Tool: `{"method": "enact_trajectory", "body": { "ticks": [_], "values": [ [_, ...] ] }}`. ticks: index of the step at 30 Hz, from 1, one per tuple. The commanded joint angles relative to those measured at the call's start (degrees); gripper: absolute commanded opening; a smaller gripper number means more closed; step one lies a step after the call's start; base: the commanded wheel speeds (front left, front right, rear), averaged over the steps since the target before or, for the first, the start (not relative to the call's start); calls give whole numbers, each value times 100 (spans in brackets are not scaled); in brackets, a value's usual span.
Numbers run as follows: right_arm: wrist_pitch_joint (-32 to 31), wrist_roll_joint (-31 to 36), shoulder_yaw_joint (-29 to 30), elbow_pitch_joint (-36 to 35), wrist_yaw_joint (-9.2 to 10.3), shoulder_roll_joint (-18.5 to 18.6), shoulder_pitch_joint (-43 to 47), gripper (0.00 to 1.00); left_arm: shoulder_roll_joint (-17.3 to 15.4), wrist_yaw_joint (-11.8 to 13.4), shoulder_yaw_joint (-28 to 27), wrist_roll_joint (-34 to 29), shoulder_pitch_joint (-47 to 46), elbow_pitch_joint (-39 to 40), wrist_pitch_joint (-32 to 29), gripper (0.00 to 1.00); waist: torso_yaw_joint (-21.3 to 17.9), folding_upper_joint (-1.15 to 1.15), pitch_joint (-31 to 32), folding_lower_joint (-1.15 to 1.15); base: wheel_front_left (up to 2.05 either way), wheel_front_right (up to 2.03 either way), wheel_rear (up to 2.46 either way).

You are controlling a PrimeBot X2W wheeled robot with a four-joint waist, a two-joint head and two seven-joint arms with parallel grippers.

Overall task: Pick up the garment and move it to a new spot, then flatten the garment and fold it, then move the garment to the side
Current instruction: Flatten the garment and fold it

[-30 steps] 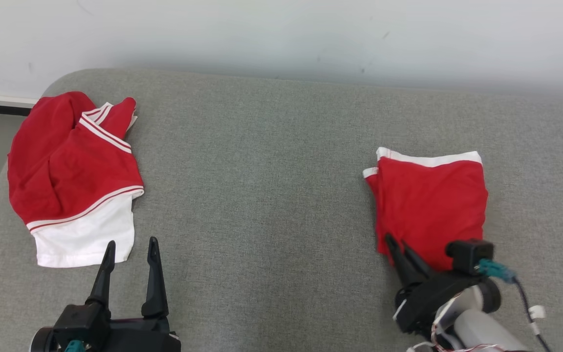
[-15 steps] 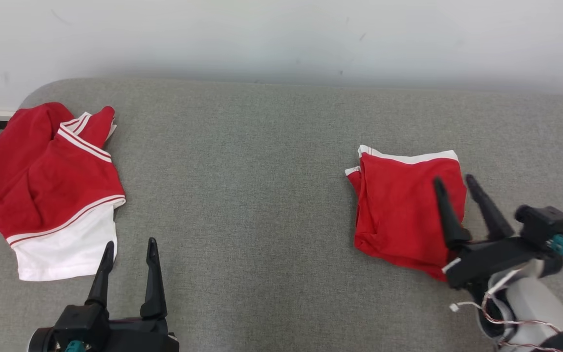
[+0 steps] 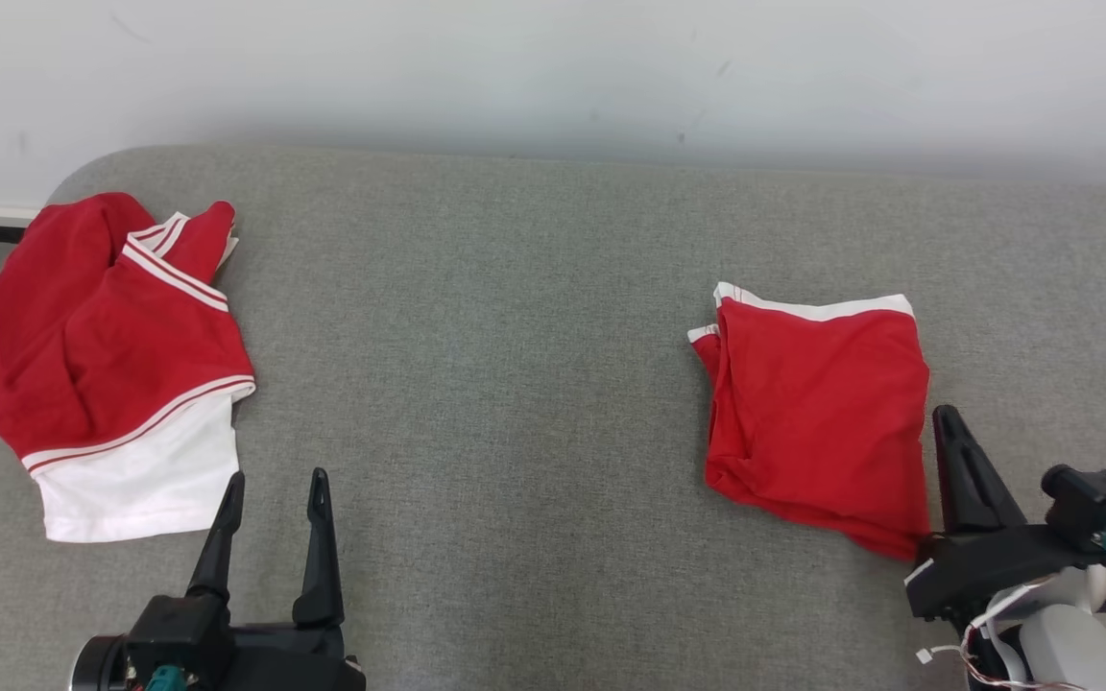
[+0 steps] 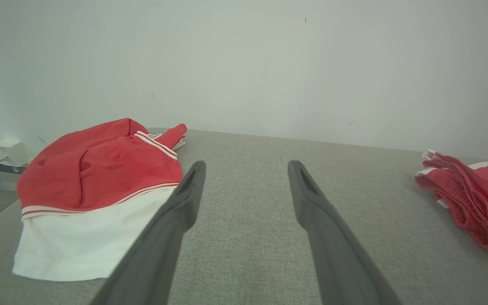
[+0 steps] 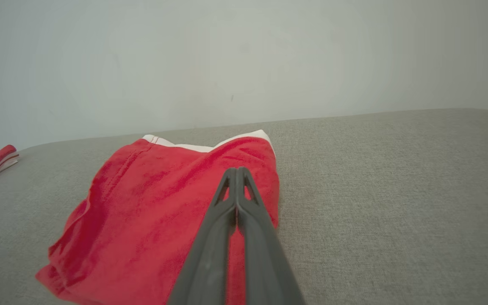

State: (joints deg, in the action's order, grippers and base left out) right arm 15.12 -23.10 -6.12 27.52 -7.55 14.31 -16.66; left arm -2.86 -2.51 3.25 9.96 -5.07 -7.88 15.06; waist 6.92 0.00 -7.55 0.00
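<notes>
On my feed the folded garment [image 3: 817, 413] lies on the right part of the grey cushion [image 3: 515, 384], a red packet with a white band along its far edge and a loose bunch of folds at its left side. My right gripper [image 3: 945, 415] sits just beside the garment's near right edge, over bare cushion, with its two dark fingers pressed together and nothing between them. From the right wrist camera the closed fingers line up across the red cloth, but I cannot tell whether they touch it. My left gripper [image 3: 277, 475] is at the lower left with its fingers spread wide apart and empty, pointing up the cushion towards the pale wall [image 3: 553, 67]. Just to its left lies a second, crumpled garment [image 3: 111, 355], red with thin white stripes and a white panel nearest me. Its near edge is close to my left fingertip but apart from it. The two garments are well apart, with a broad stretch of cushion between them. In the left wrist camera I see a small white box [image 4: 11, 150] low against the wall beyond the cushion's left end
</notes>
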Motion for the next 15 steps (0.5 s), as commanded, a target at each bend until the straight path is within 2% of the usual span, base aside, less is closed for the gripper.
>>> {"method": "enact_trajectory", "body": {
  "ticks": [1, 9, 15],
  "values": [
    [3, 90, -16, 152, 13, -61, -166, 0, -8, -17, 24, -44, -99, -15, 17, 100, 37, 0, -33, 0, 0, 0, 0],
    [3, 402, -490, 1017, 13, -422, -629, 0, -8, -20, 206, 27, -220, -95, 17, 100, 323, 0, -110, 0, 0, 0, 0],
    [3, 432, -942, 1219, 13, -773, -803, 0, -7, -7, 242, 73, -211, -119, 17, 100, 442, 0, -131, 0, 0, 0, 0]
  ]
}}
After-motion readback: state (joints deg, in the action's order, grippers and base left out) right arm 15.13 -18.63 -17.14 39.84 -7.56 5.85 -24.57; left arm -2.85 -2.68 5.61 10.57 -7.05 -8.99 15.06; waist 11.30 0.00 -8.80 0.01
